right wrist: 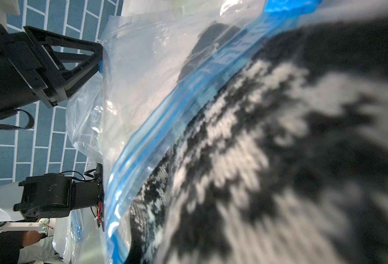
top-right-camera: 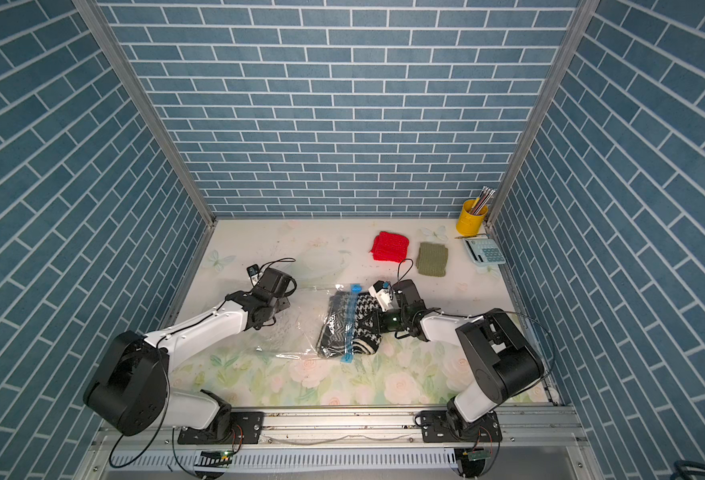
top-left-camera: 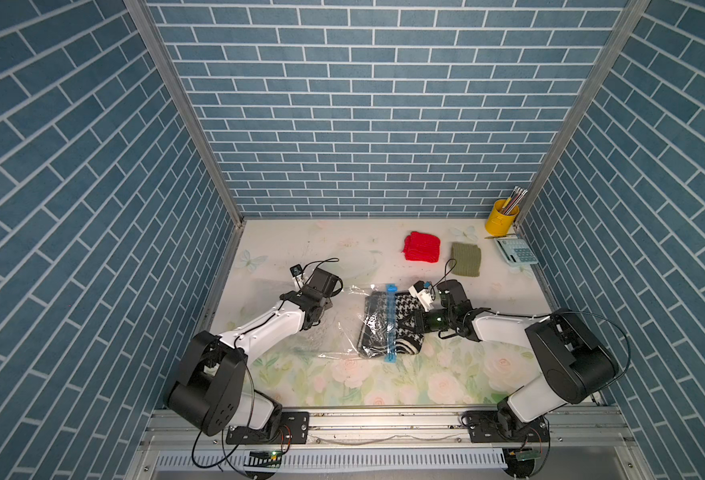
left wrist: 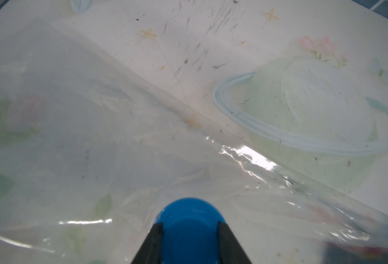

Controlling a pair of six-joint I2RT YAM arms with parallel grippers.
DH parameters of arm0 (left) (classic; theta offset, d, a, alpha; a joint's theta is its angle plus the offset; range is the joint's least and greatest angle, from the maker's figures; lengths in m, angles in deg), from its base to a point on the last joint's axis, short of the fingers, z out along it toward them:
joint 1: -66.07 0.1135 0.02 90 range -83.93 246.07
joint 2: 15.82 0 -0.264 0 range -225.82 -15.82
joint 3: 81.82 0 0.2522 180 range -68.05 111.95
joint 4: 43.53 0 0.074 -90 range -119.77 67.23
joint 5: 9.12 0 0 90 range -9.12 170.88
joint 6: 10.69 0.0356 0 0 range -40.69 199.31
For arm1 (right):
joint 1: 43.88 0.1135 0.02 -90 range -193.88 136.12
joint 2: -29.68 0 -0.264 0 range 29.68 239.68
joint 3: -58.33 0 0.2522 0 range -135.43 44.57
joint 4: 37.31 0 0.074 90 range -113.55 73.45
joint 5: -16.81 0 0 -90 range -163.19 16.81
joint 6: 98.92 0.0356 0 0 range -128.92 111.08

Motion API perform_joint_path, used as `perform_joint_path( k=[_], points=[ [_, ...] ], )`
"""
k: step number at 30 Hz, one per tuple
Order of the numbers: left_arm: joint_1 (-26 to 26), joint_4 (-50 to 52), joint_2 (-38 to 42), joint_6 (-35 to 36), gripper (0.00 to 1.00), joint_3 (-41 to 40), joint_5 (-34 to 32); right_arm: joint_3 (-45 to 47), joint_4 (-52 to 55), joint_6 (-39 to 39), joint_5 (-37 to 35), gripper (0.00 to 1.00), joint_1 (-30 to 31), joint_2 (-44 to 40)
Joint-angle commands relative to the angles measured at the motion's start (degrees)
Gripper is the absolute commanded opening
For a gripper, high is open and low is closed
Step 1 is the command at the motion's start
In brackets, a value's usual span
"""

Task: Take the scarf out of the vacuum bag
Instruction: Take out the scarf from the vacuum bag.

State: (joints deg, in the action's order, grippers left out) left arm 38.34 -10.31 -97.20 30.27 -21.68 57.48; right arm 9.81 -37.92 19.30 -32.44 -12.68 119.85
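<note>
on the counter [top-left-camera: 300, 249], the vacuum bag [top-left-camera: 342, 332] lies flat with the scarf [top-left-camera: 406, 311] half out of its mouth; left fingers [left wrist: 151, 242] pinch its blue valve cap [left wrist: 189, 219], right fingers [top-left-camera: 419, 322] pinch the scarf

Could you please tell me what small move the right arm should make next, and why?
Probably draw the right gripper away from the zip strip: it grips the scarf, part of which lies inside the vacuum bag, while the left gripper anchors the valve cap.
</note>
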Motion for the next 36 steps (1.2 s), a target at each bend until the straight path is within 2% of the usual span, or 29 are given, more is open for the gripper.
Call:
perform_joint_path(
  k=[1,17,36],
  points=[
    [0.3,0.1,0.3,0.4,0.26,0.0,-1.6,0.5,-1.0,-1.1,1.0,0.00,0.3,0.4],
    [0.4,0.4,0.3,0.3,0.26,0.8,-1.4,2.4,0.7,-0.3,-2.8,0.00,-3.0,-4.8],
    [0.4,0.9,-0.3,0.5,0.26,2.5,-1.9,1.9,-0.1,-1.7,0.6,0.00,0.4,-3.3]
  ],
)
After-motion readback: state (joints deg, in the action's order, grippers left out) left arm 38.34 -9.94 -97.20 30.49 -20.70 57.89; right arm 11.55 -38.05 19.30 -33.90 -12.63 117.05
